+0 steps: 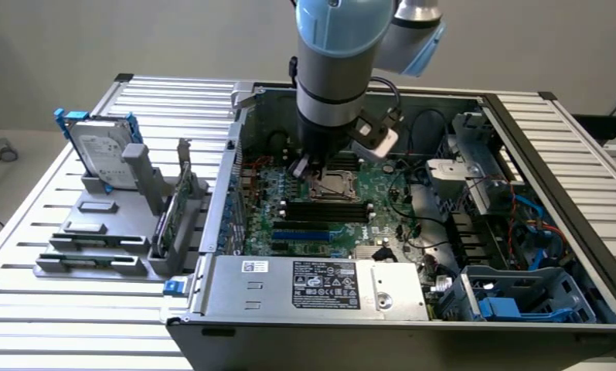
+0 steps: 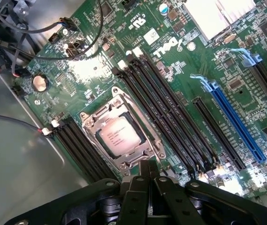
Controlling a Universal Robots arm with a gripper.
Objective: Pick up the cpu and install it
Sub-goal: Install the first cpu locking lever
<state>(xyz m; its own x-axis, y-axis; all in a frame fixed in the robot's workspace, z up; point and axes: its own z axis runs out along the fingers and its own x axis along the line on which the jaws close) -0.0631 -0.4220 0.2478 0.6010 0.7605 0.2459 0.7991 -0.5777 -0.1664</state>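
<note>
The cpu [image 2: 117, 136], a small square chip with a silvery top, lies flat inside the dark metal-framed socket [image 2: 92, 118] on the green motherboard [image 2: 203, 65]. From the exterior view the cpu [image 1: 340, 185] sits in the middle of the open computer case [image 1: 318, 282]. My gripper [image 2: 148, 165] hangs just above the board at the socket's edge, its two black fingers pressed together with nothing between them. In the exterior view the gripper [image 1: 310, 167] is beside the socket, toward that view's left.
Black memory slots [image 2: 171, 126] flank the socket, and a blue slot [image 2: 236, 122] lies beyond them. Cables [image 2: 25, 56] run near the board's edge. A hard drive with blue rails [image 1: 101, 151] stands in a grey holder at the exterior view's left.
</note>
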